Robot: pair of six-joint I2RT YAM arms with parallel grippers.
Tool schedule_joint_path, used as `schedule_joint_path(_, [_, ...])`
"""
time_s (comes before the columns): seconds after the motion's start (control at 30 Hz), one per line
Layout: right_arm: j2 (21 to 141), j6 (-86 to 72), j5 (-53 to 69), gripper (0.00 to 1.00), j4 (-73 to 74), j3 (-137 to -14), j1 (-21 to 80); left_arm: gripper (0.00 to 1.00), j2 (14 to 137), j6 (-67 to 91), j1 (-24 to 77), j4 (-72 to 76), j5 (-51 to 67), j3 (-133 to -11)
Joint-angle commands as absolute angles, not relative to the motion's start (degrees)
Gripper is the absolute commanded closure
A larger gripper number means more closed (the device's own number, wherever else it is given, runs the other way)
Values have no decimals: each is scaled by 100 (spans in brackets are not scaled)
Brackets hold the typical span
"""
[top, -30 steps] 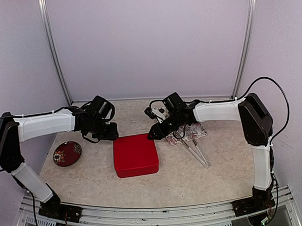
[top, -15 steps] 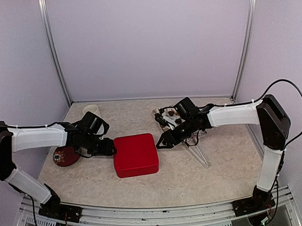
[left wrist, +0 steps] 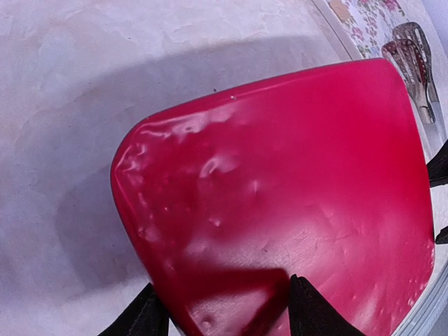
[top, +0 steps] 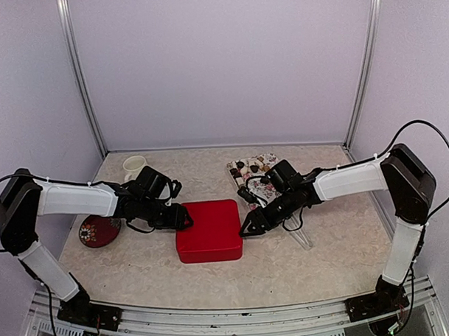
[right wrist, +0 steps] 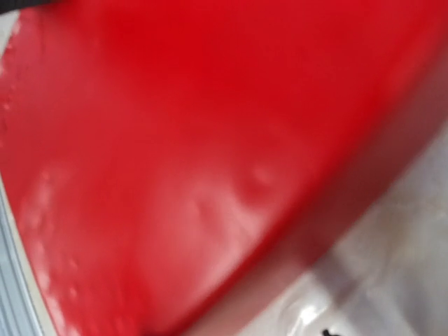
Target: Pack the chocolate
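Left gripper (top: 181, 219): jaws part-spread, straddling a corner of the box (top: 208, 230); no grip evident. Right gripper (top: 249, 227): at the box's opposite edge, jaws also part-spread. Chocolate (top: 252, 168) lies behind the right jaws, well apart. It is judged small, light and easily marred, so take pieces singly, by the sides.

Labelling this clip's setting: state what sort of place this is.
Probably a robotics lab test cell: plain walls with metal rails, two robot arms bolted at the table edge, and a red box and chocolate laid out as props.
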State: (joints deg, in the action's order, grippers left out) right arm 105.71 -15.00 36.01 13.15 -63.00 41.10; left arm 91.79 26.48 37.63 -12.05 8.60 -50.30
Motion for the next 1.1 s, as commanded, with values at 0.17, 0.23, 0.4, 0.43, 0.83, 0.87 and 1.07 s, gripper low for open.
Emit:
schedule_joint_path(0.17, [10023,-1561,3560,42,1283,-6036,4066,43,9390,2611,4159,-990,1058,-5351])
schedule_joint_path(0.23, [9936,-1556,3516,42,1317,-6025,3990,42,9280,2699,4125,-1041,963,-5319])
schedule_joint_path(0.4, [9469,-1456,3255,20,1437,-6035,3758,19,8787,2636,3850,-1300,682,-5441])
schedule_joint_path(0.43, [9341,-1420,3198,9,1470,-6061,3708,5,8658,2565,3833,-1440,490,-5542])
schedule_joint_path(0.83, [7917,-1308,1649,0,1405,-6393,2692,1,7461,2397,2858,-1343,-813,-6089])
schedule_joint_path(0.87, [7770,-1404,1428,0,1284,-6320,2611,1,7402,2413,2771,-1340,-866,-6105])
schedule_joint_path(1.07, [7050,-1742,164,0,771,-5672,2256,1,7154,2461,2255,-1429,-593,-5939])
